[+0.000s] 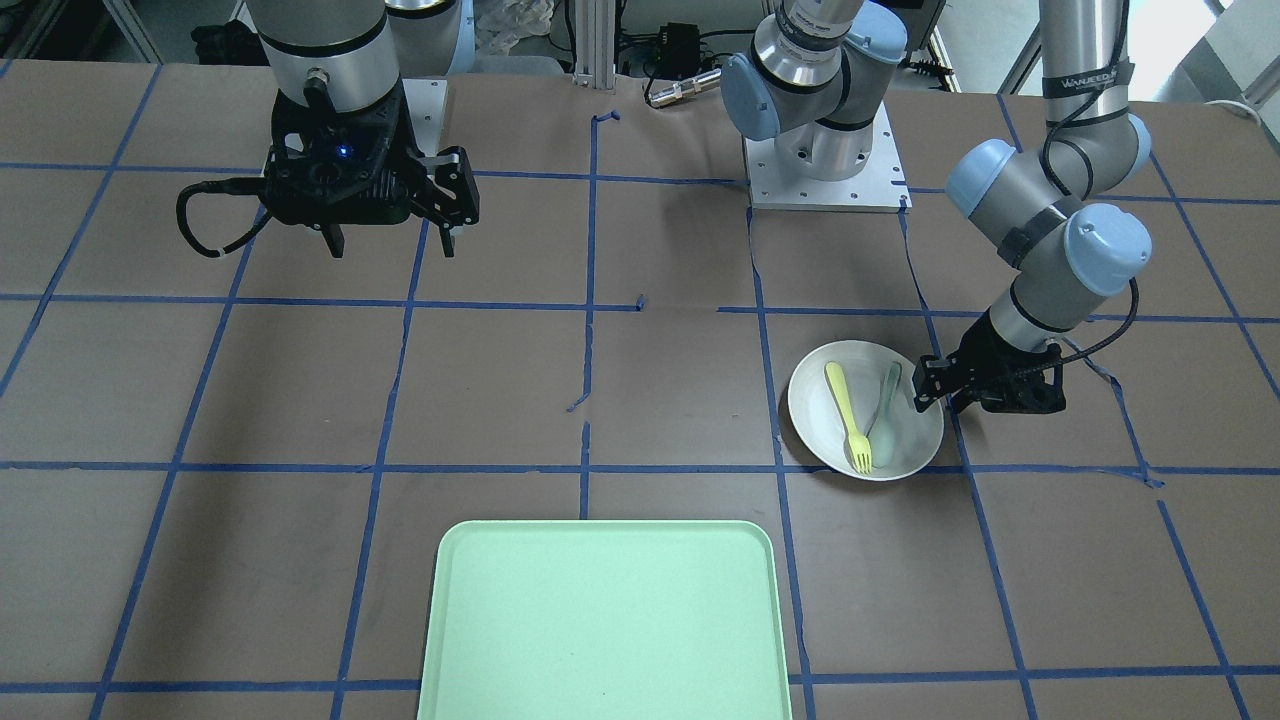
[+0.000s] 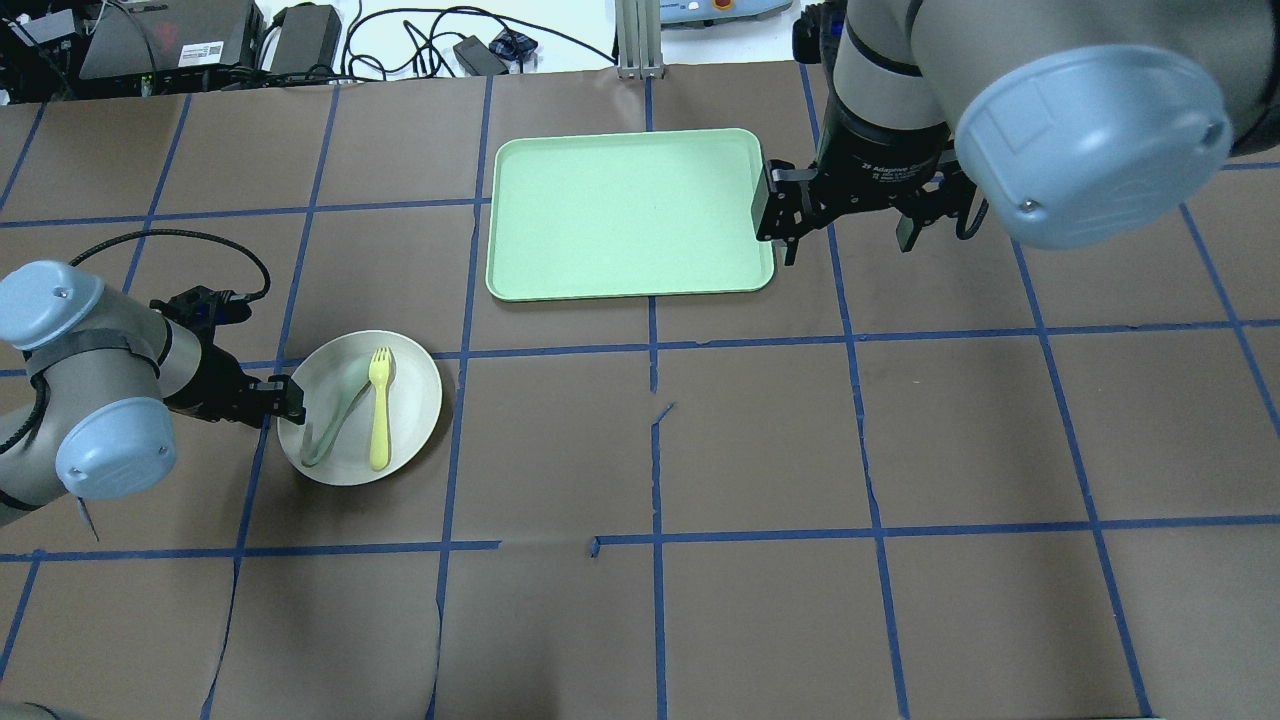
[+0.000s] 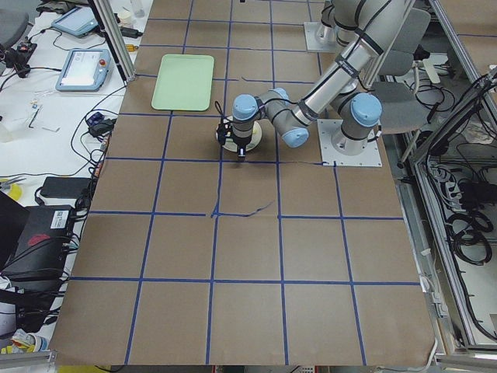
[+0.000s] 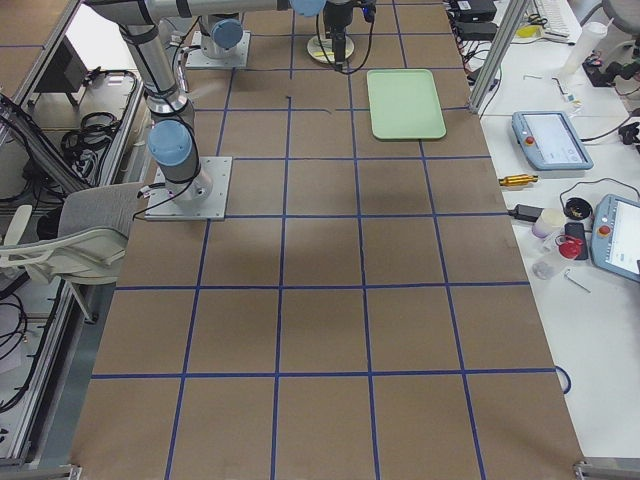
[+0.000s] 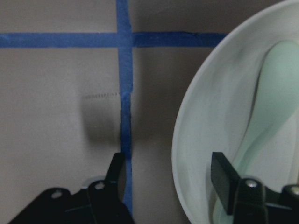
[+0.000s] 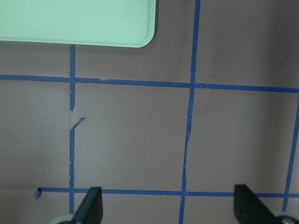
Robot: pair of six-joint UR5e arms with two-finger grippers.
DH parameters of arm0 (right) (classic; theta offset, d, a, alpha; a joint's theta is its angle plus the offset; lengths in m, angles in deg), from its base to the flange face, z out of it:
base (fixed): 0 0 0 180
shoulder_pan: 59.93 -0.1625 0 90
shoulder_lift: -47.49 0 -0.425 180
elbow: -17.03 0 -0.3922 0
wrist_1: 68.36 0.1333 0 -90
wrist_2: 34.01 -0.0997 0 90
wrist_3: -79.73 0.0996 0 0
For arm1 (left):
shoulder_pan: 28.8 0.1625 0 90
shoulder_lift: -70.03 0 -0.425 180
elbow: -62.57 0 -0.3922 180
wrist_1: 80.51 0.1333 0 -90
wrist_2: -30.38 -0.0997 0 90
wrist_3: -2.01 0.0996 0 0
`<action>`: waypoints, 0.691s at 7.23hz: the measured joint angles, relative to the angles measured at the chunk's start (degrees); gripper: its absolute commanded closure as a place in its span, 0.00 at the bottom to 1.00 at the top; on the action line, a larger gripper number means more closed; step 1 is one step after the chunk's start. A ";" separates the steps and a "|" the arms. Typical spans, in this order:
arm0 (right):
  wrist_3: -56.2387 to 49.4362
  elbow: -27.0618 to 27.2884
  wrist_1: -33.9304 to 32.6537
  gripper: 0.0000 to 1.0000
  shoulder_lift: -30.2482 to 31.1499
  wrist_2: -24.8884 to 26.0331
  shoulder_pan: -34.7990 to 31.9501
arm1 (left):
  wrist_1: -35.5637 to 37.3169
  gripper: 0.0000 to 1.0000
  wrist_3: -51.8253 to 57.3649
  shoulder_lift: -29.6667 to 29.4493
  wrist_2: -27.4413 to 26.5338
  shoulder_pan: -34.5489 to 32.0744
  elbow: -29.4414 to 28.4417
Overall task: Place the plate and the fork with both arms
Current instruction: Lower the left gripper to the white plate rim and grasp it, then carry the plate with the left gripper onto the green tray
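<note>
Brown-papered table [image 2: 760,450], blue tape [image 1: 300,467] grid, cables [image 2: 400,40] beyond. Left gripper [image 2: 288,398] spread astride plate [image 2: 410,400] rim; right gripper [image 2: 848,245] spread, hovering.

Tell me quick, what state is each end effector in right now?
Left end effector: open, straddling the rim of the plate, not clamped on it.
Right end effector: open, holding nothing.

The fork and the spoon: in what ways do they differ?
The fork is bright yellow, the spoon pale grey-green. The fork ends in short tines, the spoon in a rounded bowl. The spoon lies nearer the left gripper than the fork. Both lie side by side in the plate.
</note>
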 measured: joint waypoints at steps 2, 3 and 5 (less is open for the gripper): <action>0.03 0.00 0.06 0.00 -0.01 -0.02 -0.09 | -0.63 1.00 -0.17 -0.31 0.45 -0.29 -0.99; 0.03 0.00 0.07 0.00 -0.01 -0.04 -0.13 | -2.71 1.00 -0.26 -0.30 1.95 -0.48 -2.17; 0.01 0.00 0.07 0.00 0.01 -0.01 -0.17 | -10.00 1.00 -0.60 -0.77 9.72 -1.34 -7.42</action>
